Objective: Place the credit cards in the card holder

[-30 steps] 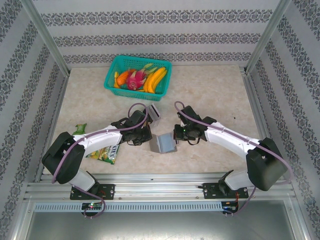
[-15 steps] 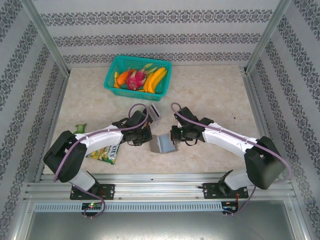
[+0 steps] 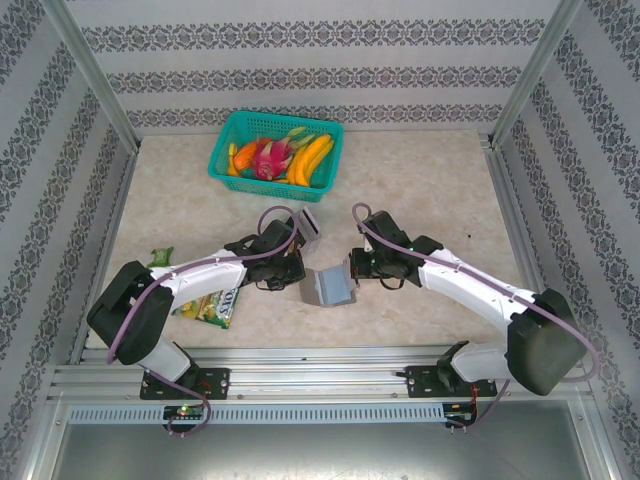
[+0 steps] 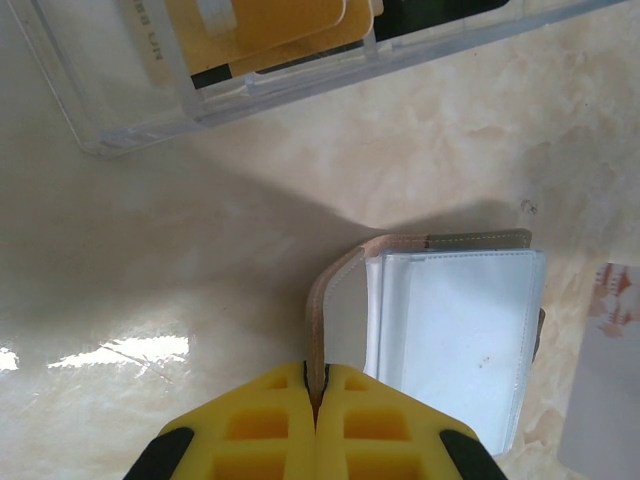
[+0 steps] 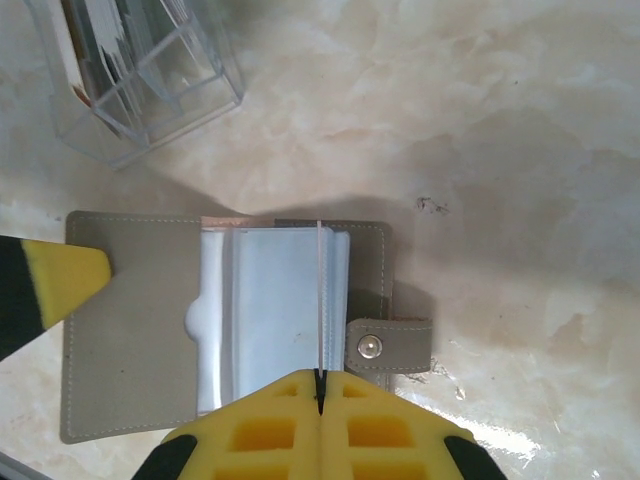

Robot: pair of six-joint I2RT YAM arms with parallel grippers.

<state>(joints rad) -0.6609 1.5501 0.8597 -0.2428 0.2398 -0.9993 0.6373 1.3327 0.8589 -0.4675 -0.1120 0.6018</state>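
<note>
Right arm [image 3: 470, 285] swung outward; right claw [image 5: 320, 380] clenched on credit card [image 5: 320, 290], edge-on over card holder [image 5: 130, 340] on table [image 5: 500, 120]. Left claw [image 4: 316, 388] clamps cover [image 4: 330, 290] open. Align square, slide in slowly.

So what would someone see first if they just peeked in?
Probably the teal basket of bright fruit at the back. Then, mid-table, the left gripper pinches the cover and the right gripper holds a card above the open grey card holder, with a clear box of credit cards just behind it.
</note>
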